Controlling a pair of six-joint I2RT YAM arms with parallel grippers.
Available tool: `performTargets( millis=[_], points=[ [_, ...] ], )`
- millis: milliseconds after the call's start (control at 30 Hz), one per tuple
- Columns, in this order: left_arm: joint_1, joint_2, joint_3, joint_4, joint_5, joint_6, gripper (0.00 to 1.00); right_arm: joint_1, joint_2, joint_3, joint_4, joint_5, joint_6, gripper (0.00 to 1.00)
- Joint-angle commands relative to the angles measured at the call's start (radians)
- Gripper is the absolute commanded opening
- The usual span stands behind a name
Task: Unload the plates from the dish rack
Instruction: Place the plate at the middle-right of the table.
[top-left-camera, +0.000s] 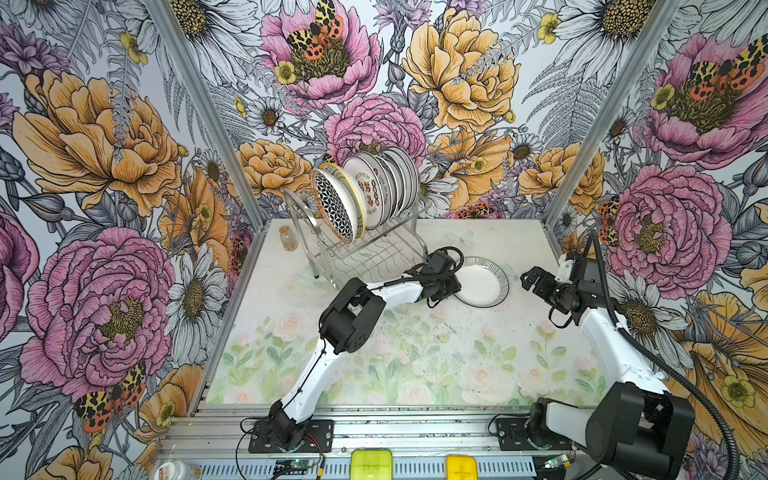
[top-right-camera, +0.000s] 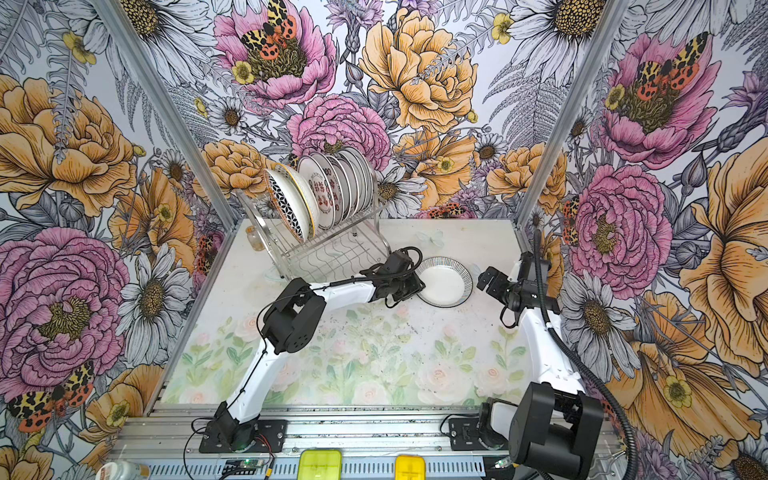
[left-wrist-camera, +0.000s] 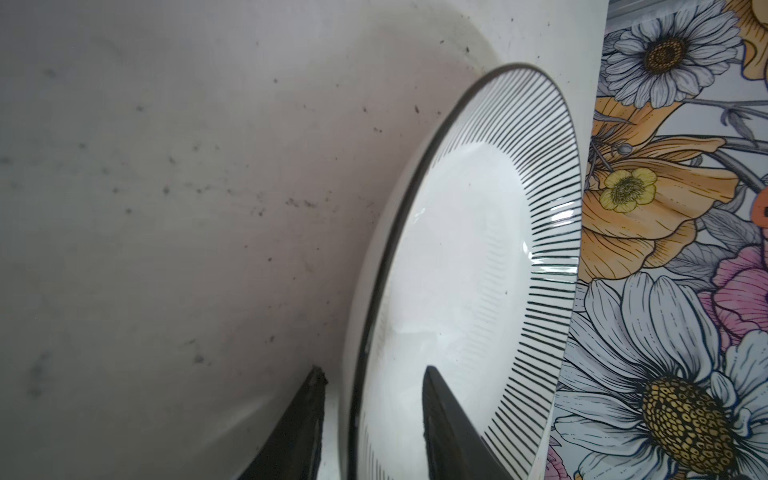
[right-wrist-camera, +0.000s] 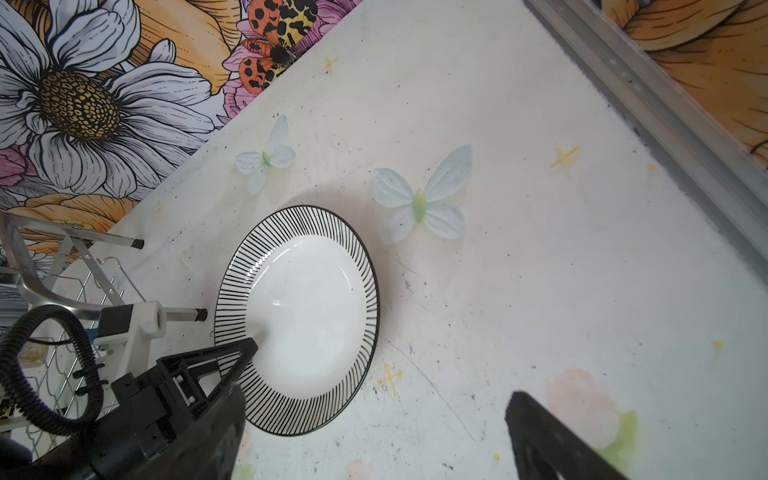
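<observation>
**Item 1, striped plate** (top-left-camera: 484, 282): white, with black radial lines on the rim. It lies face-up on the table (top-left-camera: 415, 353), off the rack and just past the rack's right end.

**Item 2, left gripper** (left-wrist-camera: 372, 374): at the plate's near rim. I see one finger (left-wrist-camera: 449, 428) over the rim and the other outside the edge. The jaws are parted with a gap showing, so they are not clamped. I cannot tell whether that rim is lifted off the table.

**Item 3, plates** (top-left-camera: 376, 187): a row standing on edge in the upper tier. The front one has a black-and-white lattice and a yellow rim, the next has red characters, and the rest are packed behind.

**Item 4, dish rack** (top-left-camera: 374, 253): steel wire, at the back of the table. Its right end hoop stands close behind the left wrist.

**Item 5, right gripper** (top-left-camera: 536, 286): jaws spread wide and holding nothing. It hangs near the striped plate on the far side from the left gripper, without touching it.

**Item 6, small jar** (top-left-camera: 288, 237): beside the rack's left end.

**Item 7, two yellow boxes** (top-left-camera: 371, 464): on the front rail, well apart from the plate.
</observation>
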Motion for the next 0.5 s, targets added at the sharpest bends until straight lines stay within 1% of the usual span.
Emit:
performTargets(
  millis=[0, 67, 133, 200, 233, 300, 333, 367, 467],
  points=[
    [0.017, -0.063, -0.066, 0.02, -0.004, 0.003, 0.49, -0.001, -0.023, -0.011, 0.015, 0.035, 0.017, 1.0],
    [0.022, -0.089, -0.112, 0.037, 0.0, 0.005, 0.59, 0.003, -0.027, -0.015, 0.019, 0.049, 0.016, 1.0],
    [0.024, -0.124, -0.16, 0.052, -0.001, 0.02, 0.61, 0.011, -0.033, -0.017, 0.018, 0.078, 0.002, 0.99],
    [0.024, -0.161, -0.202, 0.057, -0.005, 0.039, 0.71, 0.019, -0.046, -0.021, 0.019, 0.106, -0.003, 1.0],
    [0.024, -0.182, -0.224, 0.058, -0.006, 0.051, 0.73, 0.026, -0.054, -0.022, 0.02, 0.12, -0.005, 1.0],
    [0.022, -0.227, -0.267, 0.059, -0.014, 0.076, 0.76, 0.051, -0.071, -0.02, 0.025, 0.151, -0.017, 0.99],
    [0.022, -0.253, -0.291, 0.058, -0.02, 0.09, 0.8, 0.073, -0.079, -0.016, 0.025, 0.187, -0.027, 0.99],
    [0.022, -0.282, -0.317, 0.055, -0.031, 0.103, 0.81, 0.102, -0.091, -0.008, 0.024, 0.211, -0.041, 0.99],
    [0.021, -0.372, -0.395, 0.047, -0.058, 0.141, 0.82, 0.186, -0.11, 0.033, 0.021, 0.22, -0.044, 0.99]
  ],
)
